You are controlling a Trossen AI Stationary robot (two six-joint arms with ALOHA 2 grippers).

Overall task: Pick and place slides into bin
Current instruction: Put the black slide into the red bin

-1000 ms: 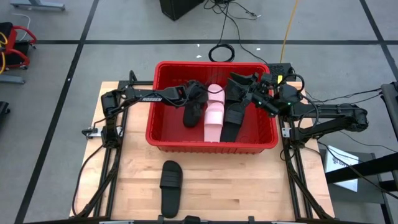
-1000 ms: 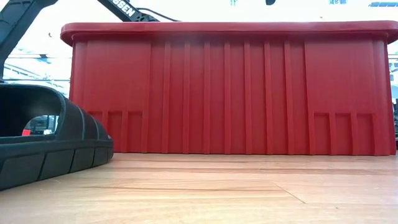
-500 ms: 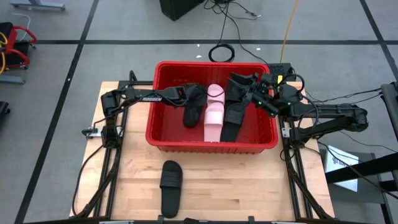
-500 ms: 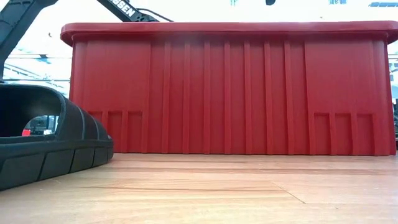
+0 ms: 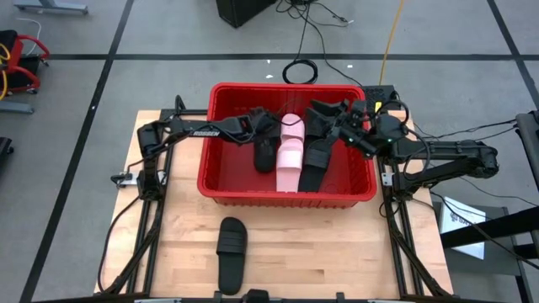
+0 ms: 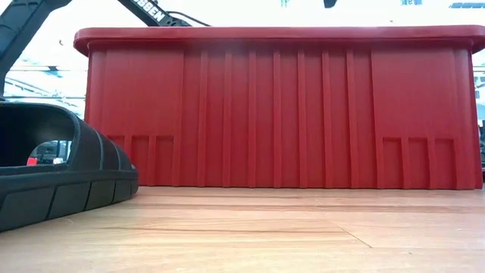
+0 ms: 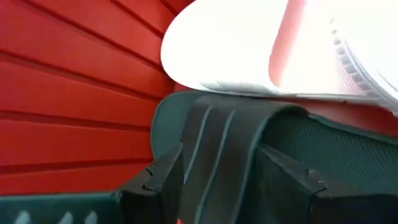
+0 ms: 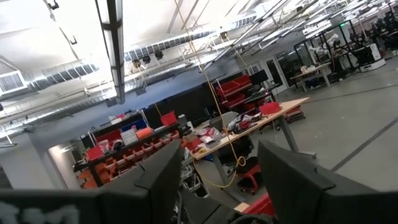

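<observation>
The red bin (image 5: 221,189) stands at the table's far middle. Inside it lie a pink slide (image 5: 290,156), a black slide (image 5: 313,160) to its right and another black slide (image 5: 265,156) to its left. My left gripper (image 5: 262,131) reaches into the bin, slanting down. It is open, with that left black slide's ribbed strap (image 7: 217,143) between its fingers. The pink slide (image 7: 249,50) lies just beyond. My right gripper (image 5: 324,112) is open and raised over the bin's far right, with nothing between its fingers (image 8: 161,180). One more black slide (image 5: 230,252) rests sole down on the table near the front edge. My left gripper stands with one finger (image 7: 155,180) outside the black slide's strap and the other (image 7: 286,180) on the footbed side. It comes slanting down from the table's left. Whether the fingers touch the strap I cannot tell. The slide lies in the bin.
The bin's ribbed near wall (image 6: 280,106) rises high in the low view, with the loose black slide (image 6: 53,174) in front of it at the left. Bare wood lies in front of the bin, to the right of the loose slide. Cables lie on the floor beyond the table.
The black slide under my left gripper has shifted inside the bin. Its near end has swung toward the pink slide, and it now looks shorter and lower. Both grippers have stayed in place, with their gaps unchanged.
</observation>
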